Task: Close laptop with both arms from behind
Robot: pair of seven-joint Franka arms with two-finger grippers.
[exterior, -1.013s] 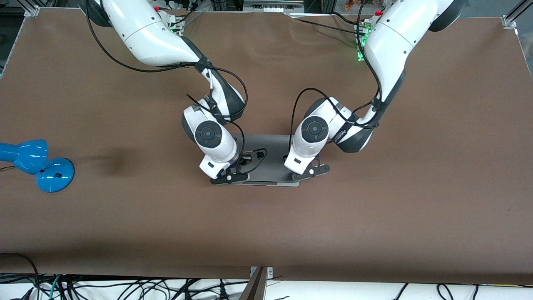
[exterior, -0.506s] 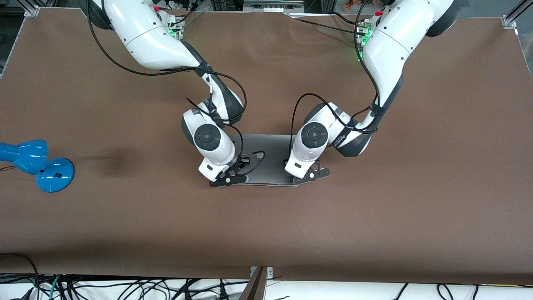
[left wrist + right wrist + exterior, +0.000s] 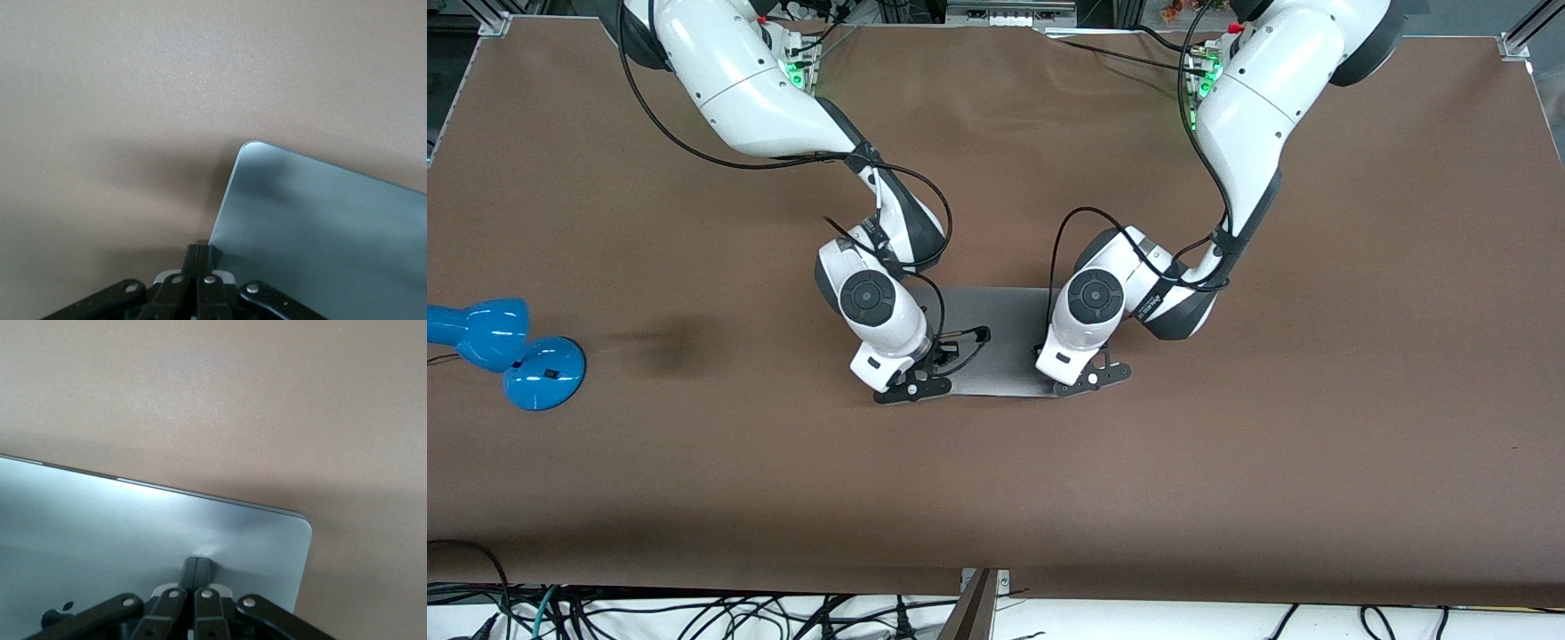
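Note:
The grey laptop [image 3: 1000,342] lies in the middle of the table with its lid down flat; keyboard and screen are hidden. My left gripper [image 3: 1080,378] is shut, its fingertips [image 3: 200,257] at the lid's [image 3: 320,240] edge by the corner nearer the front camera, toward the left arm's end. My right gripper [image 3: 911,387] is shut, its fingertips [image 3: 197,570] pressed on the lid [image 3: 133,533] close to the other near corner. The dark apple logo [image 3: 67,607] shows beside the right gripper.
A blue desk lamp [image 3: 507,351] lies at the right arm's end of the brown table [image 3: 1227,462]. Cables hang along the table's near edge.
The lid has dropped the last bit: the strip of base seen under its near edge a second ago is now covered. Both grippers have followed it down and stayed shut.

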